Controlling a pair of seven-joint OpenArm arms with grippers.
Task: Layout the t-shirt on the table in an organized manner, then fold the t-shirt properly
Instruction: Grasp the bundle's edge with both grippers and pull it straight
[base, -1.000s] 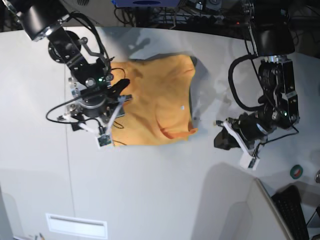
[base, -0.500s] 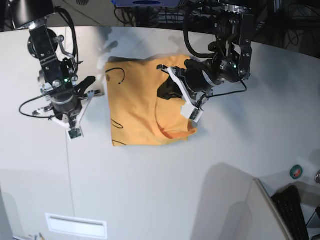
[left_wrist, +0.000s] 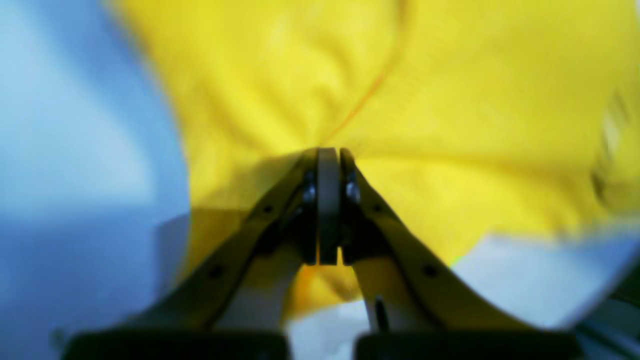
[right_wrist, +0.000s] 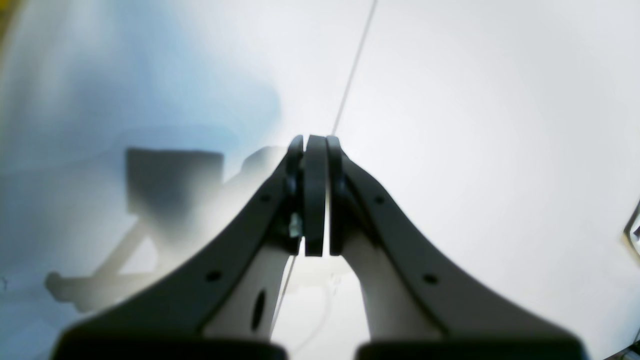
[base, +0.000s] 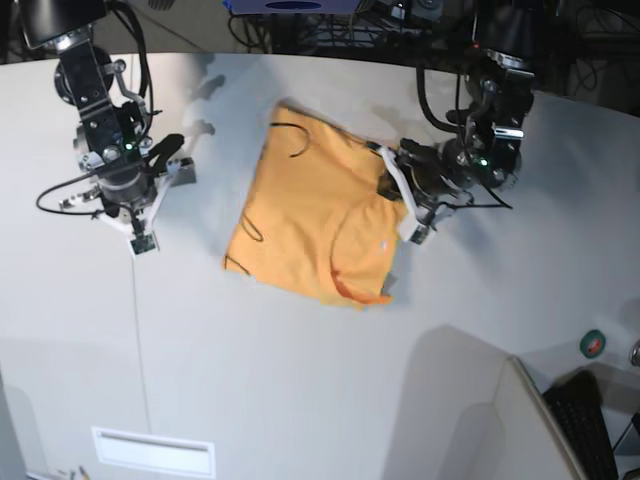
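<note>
The orange t-shirt lies folded and skewed on the white table, with thin dark curved markings near its left and top edges. My left gripper sits at the shirt's right edge. In the left wrist view its jaws are shut on the t-shirt, and creases run out from the tips. My right gripper hovers over bare table to the left of the shirt. It is shut on nothing, above the thin dark seam.
A green tape roll lies at the right edge. A dark keyboard and a light panel fill the lower right corner. A white slot plate sits at the lower left. Cables crowd the far edge.
The right gripper let go of the shirt's left edge, shut and withdrew left. The left arm swung in from the far right, shut on the shirt's right side and dragged it rightward, turning it.
</note>
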